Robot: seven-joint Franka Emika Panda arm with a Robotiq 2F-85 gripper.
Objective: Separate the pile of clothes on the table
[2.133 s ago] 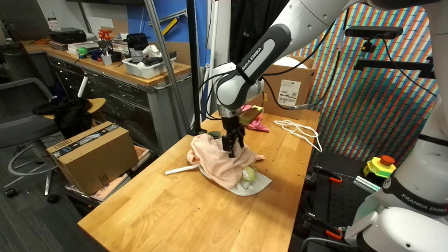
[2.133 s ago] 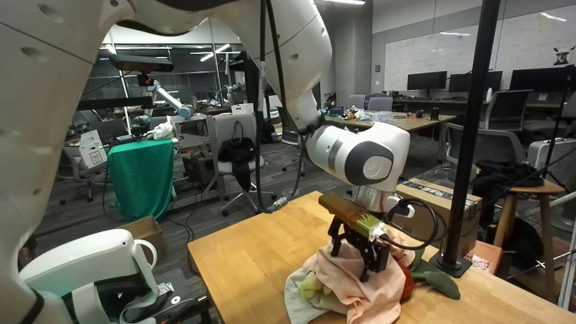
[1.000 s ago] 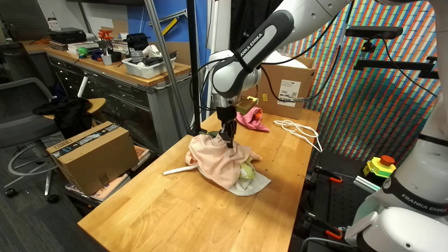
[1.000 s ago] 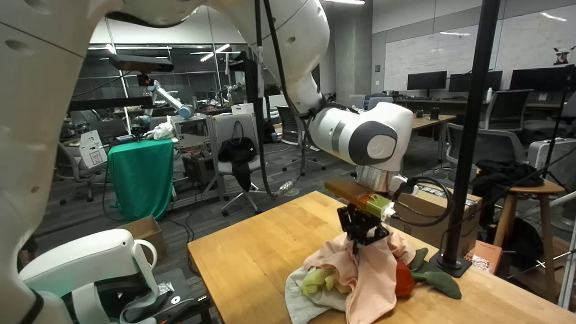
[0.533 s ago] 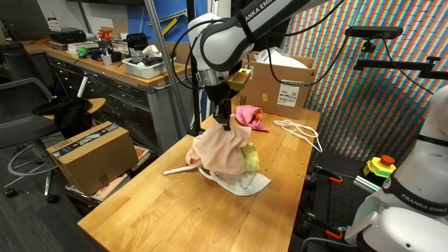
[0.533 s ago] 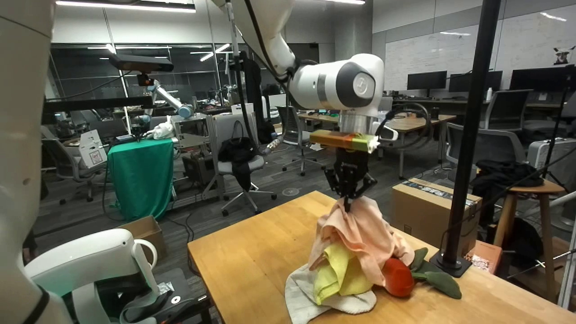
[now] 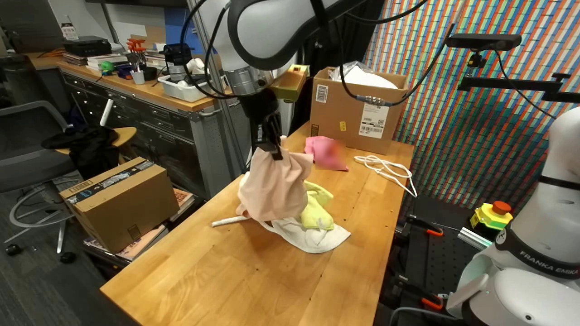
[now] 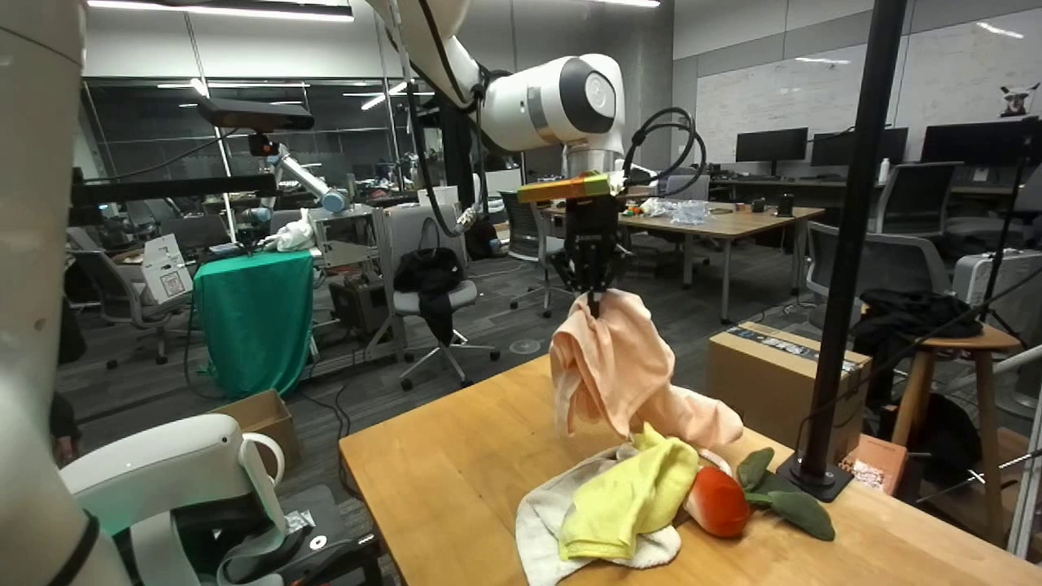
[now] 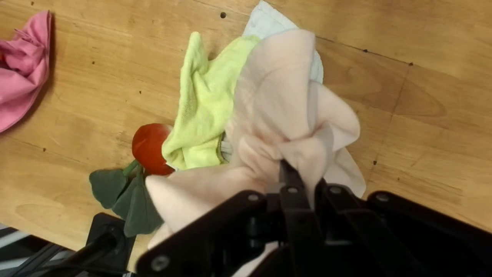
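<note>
Wood tbl (image 7: 226, 280), messy workbench (image 7: 147, 92) & office chair (image 7: 27, 133) in bg; my fingers (image 9: 292, 181) pinch peach cloth (image 8: 631, 362), rest hanging below 'em.

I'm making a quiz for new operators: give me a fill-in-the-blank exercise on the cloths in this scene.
1. The peach cloth is held by the ____.
2. The yellow-green cloth lies partly on the ____ cloth.
3. The cloth nearest the cardboard box on the table is ____.
Missing words: gripper; white; pink.
</note>
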